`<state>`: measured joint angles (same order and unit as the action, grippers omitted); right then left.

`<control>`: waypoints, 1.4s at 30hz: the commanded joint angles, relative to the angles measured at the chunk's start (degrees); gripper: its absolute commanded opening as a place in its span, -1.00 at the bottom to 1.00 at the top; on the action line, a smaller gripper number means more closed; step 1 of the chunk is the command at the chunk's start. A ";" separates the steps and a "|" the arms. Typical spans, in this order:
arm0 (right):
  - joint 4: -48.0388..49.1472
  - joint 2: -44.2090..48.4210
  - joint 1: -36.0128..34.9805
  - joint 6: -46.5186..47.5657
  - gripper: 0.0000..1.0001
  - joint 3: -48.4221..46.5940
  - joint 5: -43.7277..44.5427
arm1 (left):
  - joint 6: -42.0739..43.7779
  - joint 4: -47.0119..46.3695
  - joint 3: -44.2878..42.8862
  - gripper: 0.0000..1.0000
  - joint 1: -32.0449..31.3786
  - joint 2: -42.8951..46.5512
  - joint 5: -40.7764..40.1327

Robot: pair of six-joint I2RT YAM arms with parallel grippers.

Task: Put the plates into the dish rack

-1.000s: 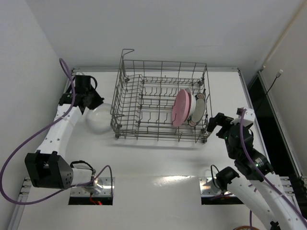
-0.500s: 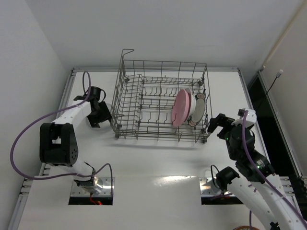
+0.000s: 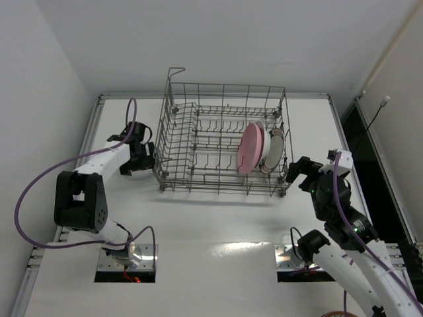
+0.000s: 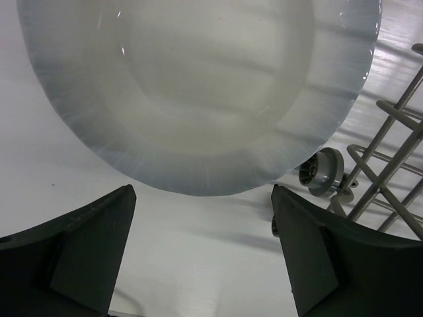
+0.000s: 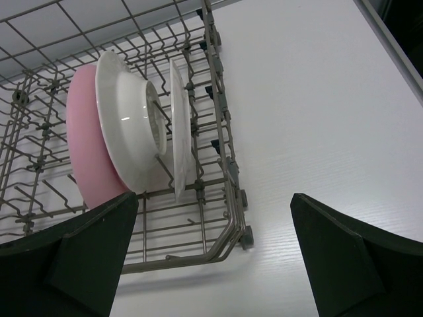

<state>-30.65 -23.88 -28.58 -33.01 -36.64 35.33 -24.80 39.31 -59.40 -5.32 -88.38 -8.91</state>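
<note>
The dish rack [image 3: 221, 139] stands mid-table. At its right end a pink plate [image 3: 250, 148], a white bowl [image 3: 264, 146] and a patterned-rim plate stand on edge. The right wrist view shows the pink [image 5: 82, 145] plate and white [image 5: 129, 125] bowl, and the third edge-on [image 5: 178, 132]. A white plate [image 4: 198, 86] lies flat on the table left of the rack. My left gripper [image 3: 142, 157] [image 4: 203, 198] is open, low at that plate's near rim, not touching it. My right gripper [image 3: 294, 170] [image 5: 215, 198] hangs open, empty, off the rack's right near corner.
A rack wheel [image 4: 320, 172] and its wire side [image 4: 390, 165] sit just right of the flat plate. The table's raised left edge [image 3: 96, 125] and the left wall are close behind my left arm. The rack's near right corner [image 5: 238, 231] lies below my right gripper.
My left arm dropped low over the flat white plate, its gripper opening from shut. The right arm stayed still.
</note>
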 commanded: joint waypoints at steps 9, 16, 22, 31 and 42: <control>1.83 -0.47 0.37 -0.47 1.00 -0.45 -0.35 | 3.26 -4.51 1.39 0.65 -6.01 -7.41 2.75; 1.83 0.06 0.37 -0.47 1.00 -0.45 -0.35 | 3.26 -4.51 1.39 0.61 -6.02 -10.15 0.38; 1.83 0.06 0.37 -0.47 1.00 -0.45 -0.35 | 2.74 -4.51 1.39 0.58 -6.02 -9.09 -1.20; 1.83 0.06 0.37 -0.47 1.00 -0.45 -0.35 | 1.07 -3.98 0.86 0.58 -6.02 -8.04 -3.93; 1.83 0.06 0.37 -0.47 1.00 -0.97 -0.88 | 0.54 -2.84 -3.35 0.58 -6.02 -5.58 -10.60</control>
<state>-30.57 -23.92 -28.58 -33.01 -36.64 35.20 -23.22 37.71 -60.01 -10.85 -96.49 -15.79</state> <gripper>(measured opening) 1.001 0.787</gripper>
